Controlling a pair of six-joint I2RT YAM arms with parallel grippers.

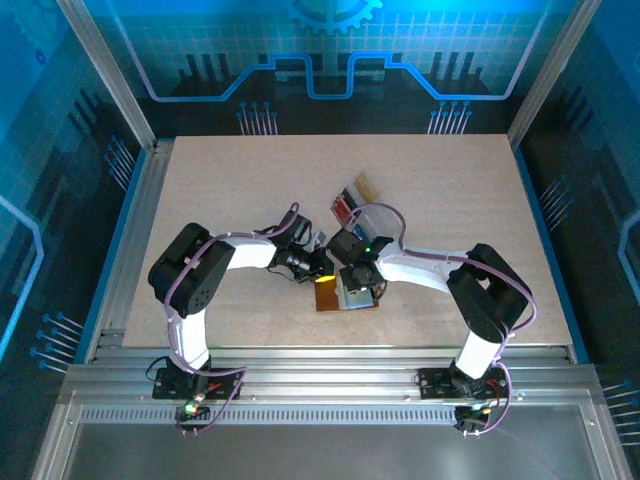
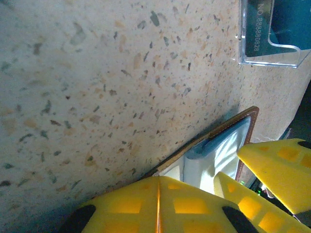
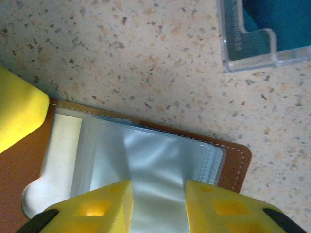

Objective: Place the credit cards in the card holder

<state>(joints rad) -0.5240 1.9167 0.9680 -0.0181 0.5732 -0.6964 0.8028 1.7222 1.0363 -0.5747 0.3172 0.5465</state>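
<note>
The card holder [image 1: 340, 297] lies open on the table, brown leather with pale clear sleeves [image 3: 160, 155] facing up. My right gripper [image 3: 158, 204] hovers open just over those sleeves, with only sleeve plastic showing between its yellow fingers [image 3: 104, 204]. My left gripper [image 2: 158, 194] is shut, its tips at the holder's brown edge [image 2: 228, 127]; its yellow finger [image 3: 19, 111] covers the cover's corner in the right wrist view. A blue credit card [image 3: 282, 19] stands in the clear tray [image 3: 248, 60]. A bluish strip [image 2: 206, 148] shows at a sleeve mouth; I cannot tell what it is.
The clear plastic tray [image 1: 358, 197] sits just beyond the holder and holds red, blue and tan cards. Both arms crowd the table's middle. Open speckled tabletop [image 1: 220, 190] stretches to the left and far side. Metal frame rails [image 1: 130, 250] border the table.
</note>
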